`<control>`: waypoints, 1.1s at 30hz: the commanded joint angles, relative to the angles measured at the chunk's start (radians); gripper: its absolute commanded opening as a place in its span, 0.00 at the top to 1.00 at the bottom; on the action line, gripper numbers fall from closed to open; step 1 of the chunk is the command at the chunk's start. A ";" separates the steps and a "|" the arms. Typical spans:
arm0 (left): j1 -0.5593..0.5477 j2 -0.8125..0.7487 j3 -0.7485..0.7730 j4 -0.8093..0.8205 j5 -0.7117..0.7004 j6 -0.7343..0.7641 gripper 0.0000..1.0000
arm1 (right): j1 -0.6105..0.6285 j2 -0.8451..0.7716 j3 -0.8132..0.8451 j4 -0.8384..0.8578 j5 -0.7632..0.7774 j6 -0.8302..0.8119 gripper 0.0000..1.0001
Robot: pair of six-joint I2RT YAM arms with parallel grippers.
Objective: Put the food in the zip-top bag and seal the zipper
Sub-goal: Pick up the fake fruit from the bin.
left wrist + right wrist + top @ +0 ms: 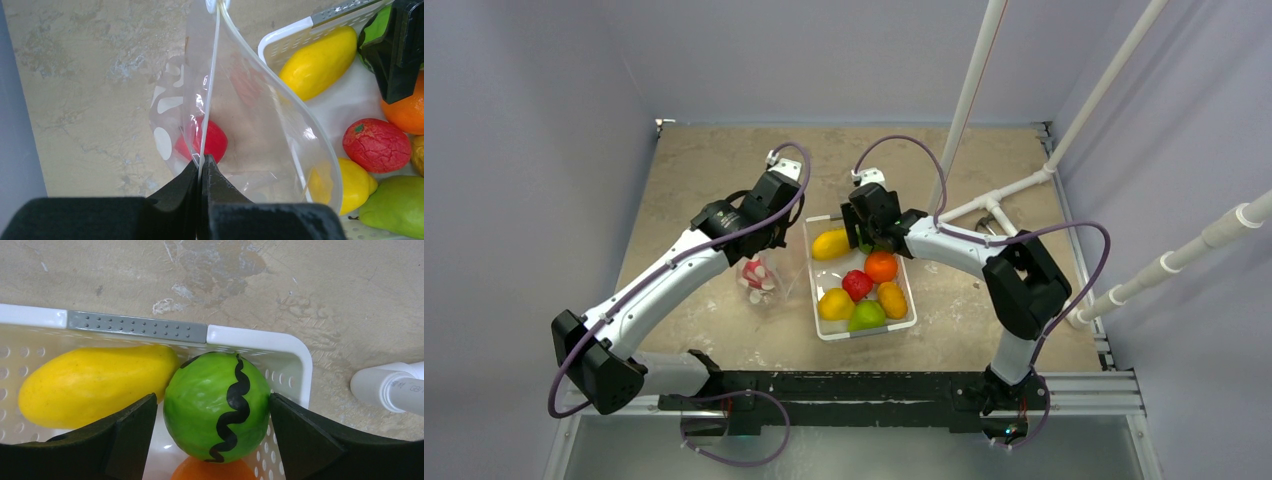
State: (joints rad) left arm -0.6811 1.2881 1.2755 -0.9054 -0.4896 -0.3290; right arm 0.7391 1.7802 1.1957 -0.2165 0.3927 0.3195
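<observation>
Left wrist view: the left gripper (pixel 201 167) is seen clenched on the rim of the zip-top bag (pixel 250 115), whose mouth is held open beside the white tray (pixel 280 42), with one red fruit (pixel 212 140) inside. The right gripper (pixel 215 415) is spread around a green striped fruit (pixel 200 400) in the tray's far corner; whether it is squeezed cannot be told.

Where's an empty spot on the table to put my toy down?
The far left corner of the table, beyond the left arm, is bare. So is the near strip between the tray and the black rail. It is crowded in the middle: fruit fills the tray, and the bag sits close beside it.
</observation>
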 commanded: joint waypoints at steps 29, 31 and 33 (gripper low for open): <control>-0.002 -0.031 -0.001 0.027 -0.007 -0.001 1.00 | -0.004 -0.316 0.114 -0.009 -0.248 0.012 0.66; -0.001 -0.033 -0.001 0.028 -0.010 -0.001 1.00 | -0.002 -0.335 0.116 0.000 -0.278 0.012 0.66; -0.001 -0.033 -0.001 0.028 -0.010 -0.001 1.00 | -0.001 -0.355 0.114 0.010 -0.304 0.010 0.67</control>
State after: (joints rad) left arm -0.6811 1.2770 1.2713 -0.9051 -0.4873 -0.3298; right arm 0.7387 1.4723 1.2705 -0.2588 0.1810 0.3244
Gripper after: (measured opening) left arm 0.003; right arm 0.626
